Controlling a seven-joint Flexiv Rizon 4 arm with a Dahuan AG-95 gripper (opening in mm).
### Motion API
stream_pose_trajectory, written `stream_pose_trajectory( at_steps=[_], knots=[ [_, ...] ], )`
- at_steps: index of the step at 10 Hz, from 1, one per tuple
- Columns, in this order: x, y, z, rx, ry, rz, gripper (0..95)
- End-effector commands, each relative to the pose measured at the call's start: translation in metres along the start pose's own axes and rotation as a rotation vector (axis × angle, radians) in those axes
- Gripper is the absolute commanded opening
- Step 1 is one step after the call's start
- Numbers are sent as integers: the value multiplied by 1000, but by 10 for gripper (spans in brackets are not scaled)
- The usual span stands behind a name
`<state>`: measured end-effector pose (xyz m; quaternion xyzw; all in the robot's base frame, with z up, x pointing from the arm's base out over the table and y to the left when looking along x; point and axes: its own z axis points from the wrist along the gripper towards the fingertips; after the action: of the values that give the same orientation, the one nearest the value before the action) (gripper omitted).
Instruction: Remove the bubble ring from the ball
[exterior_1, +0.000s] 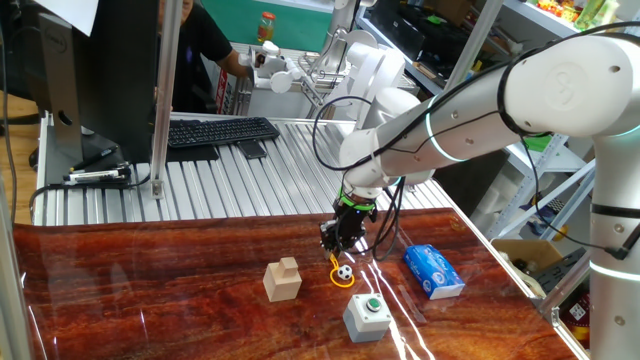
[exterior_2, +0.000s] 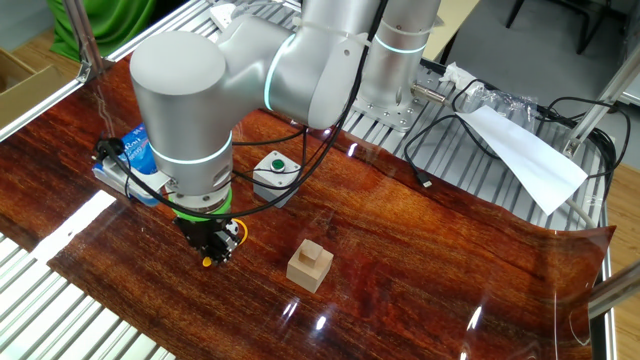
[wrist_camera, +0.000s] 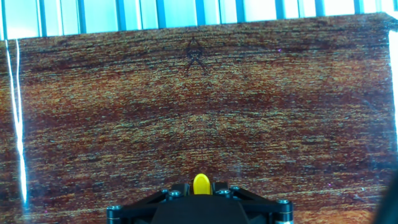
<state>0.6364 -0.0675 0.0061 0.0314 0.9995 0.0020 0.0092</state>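
Nearest the lens in the hand view, the handle of the bubble ring (wrist_camera: 201, 184) shows as a yellow tab at the bottom edge, sitting between the dark fingers of my claw (wrist_camera: 200, 194). I read the claw as clenched on that handle, with the fingertips on either side of it.

In one fixed view, the claw (exterior_1: 338, 240) stands low over the tabletop (exterior_1: 150, 290), pointing down, just left of the ball (exterior_1: 344, 272). The bubble ring (exterior_1: 340, 274) lies around the ball, its loop flat on the wood and its handle reaching up toward the fingers. The handle is the sensible grip: it stands clear of the ball, so the loop can be lifted without pushing the ball.

A wooden block (exterior_1: 282, 280) sits left of the ball, a grey button box (exterior_1: 366, 315) nearer the camera, and a blue packet (exterior_1: 433, 271) to the right; all are apart from the ring.

In the other fixed view, the ball shows beside the claw (exterior_2: 214, 248), with the yellow loop around it. I judge the ring not yet removed.
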Motion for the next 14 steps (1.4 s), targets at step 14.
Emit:
stream_pose_trajectory(
  at_steps=[14],
  knots=[
    [1, -1, 4, 5, -17, -14, 0]
  ],
)
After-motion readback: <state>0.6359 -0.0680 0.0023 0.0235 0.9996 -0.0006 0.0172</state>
